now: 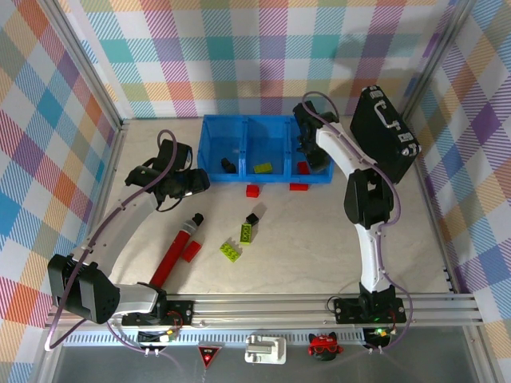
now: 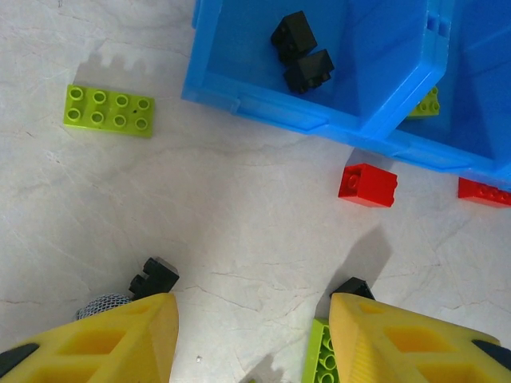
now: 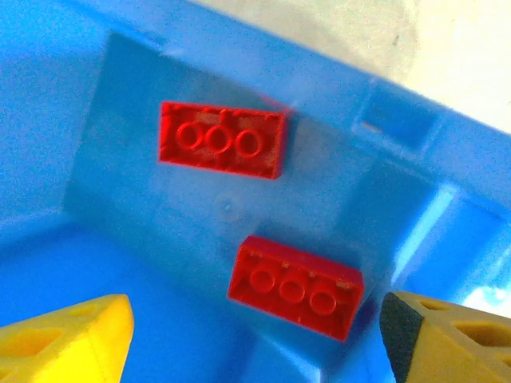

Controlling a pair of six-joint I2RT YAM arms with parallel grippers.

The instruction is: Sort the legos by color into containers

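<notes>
Three joined blue containers (image 1: 244, 121) stand at the back. The left one (image 2: 383, 56) holds two black legos (image 2: 302, 57), the middle one a lime lego (image 1: 263, 167). My right gripper (image 1: 306, 148) hangs open over the right container (image 3: 72, 159); two red legos (image 3: 219, 140) (image 3: 295, 286) lie on its floor below the spread fingers (image 3: 72, 335). My left gripper (image 2: 251, 339) is open over bare table with nothing between its fingers (image 2: 128, 339). Loose legos lie around: red (image 2: 367, 185), red (image 2: 484, 192), lime (image 2: 109, 110), black (image 2: 154, 276), black on lime (image 1: 247, 230), lime (image 1: 232, 250).
A long red cylinder (image 1: 177, 246) with a grey mesh tip lies on the table left of centre, a small red piece (image 1: 192, 252) beside it. A black hard case (image 1: 383, 132) stands at the back right. Metal frame rails border the table.
</notes>
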